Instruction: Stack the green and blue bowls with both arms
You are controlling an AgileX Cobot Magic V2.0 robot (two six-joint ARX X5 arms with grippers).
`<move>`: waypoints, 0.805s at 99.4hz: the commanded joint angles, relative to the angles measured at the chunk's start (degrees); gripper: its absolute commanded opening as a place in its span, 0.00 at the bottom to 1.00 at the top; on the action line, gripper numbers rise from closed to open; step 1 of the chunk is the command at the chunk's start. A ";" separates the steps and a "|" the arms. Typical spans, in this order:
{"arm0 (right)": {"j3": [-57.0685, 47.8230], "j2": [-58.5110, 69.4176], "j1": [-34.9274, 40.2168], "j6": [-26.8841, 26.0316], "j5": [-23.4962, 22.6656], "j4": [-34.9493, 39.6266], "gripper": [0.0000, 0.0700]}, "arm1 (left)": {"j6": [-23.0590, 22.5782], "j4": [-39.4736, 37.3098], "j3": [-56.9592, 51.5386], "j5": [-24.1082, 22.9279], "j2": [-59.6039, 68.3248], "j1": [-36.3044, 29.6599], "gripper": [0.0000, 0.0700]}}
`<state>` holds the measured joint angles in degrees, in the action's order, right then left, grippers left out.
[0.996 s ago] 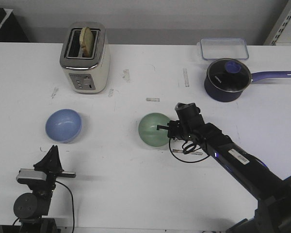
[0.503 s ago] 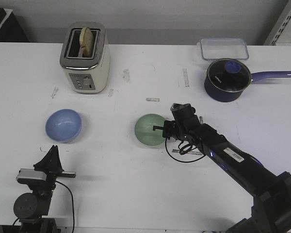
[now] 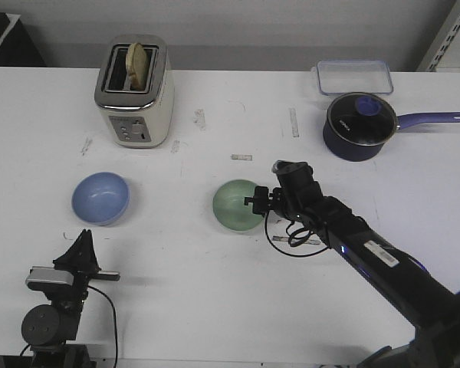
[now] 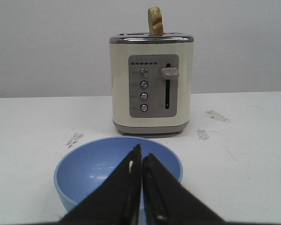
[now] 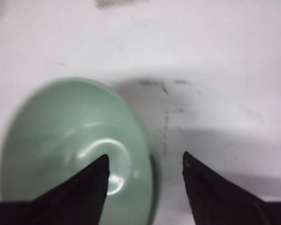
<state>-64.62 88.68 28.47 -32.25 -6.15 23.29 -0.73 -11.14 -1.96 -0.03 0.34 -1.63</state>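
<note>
One finger of the open right pincer (image 5: 143, 187) sits inside the glossy mint-green round bowl (image 3: 238, 205), one outside its rim; the periwinkle-blue bowl (image 3: 100, 198) lies nearer the closed left pincer (image 4: 140, 187).

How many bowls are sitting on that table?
2. The blue bowl sits on the left side, in front of the toaster. The green bowl sits near the middle, with the right gripper straddling its rim. None looks hidden.
</note>
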 commanded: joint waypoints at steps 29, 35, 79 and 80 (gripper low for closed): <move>2.43 -12.11 -5.07 26.56 3.23 -2.21 0.32 | -0.15 -0.92 1.25 0.02 -0.15 0.07 0.00; 5.05 -14.73 -6.62 29.11 3.39 -4.39 0.18 | -0.15 -0.87 1.25 0.00 -0.15 0.07 0.00; 26.80 -33.16 -21.20 29.55 3.13 -21.55 0.01 | -0.13 -0.87 1.25 0.02 -0.15 0.07 0.00; 27.30 -33.62 -21.55 29.53 3.15 -21.97 0.01 | -0.15 -0.90 1.25 0.02 -0.15 0.07 0.00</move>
<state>-39.22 56.73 8.21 -3.18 -2.98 3.55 -0.73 -11.14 -1.96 -0.03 0.34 -1.63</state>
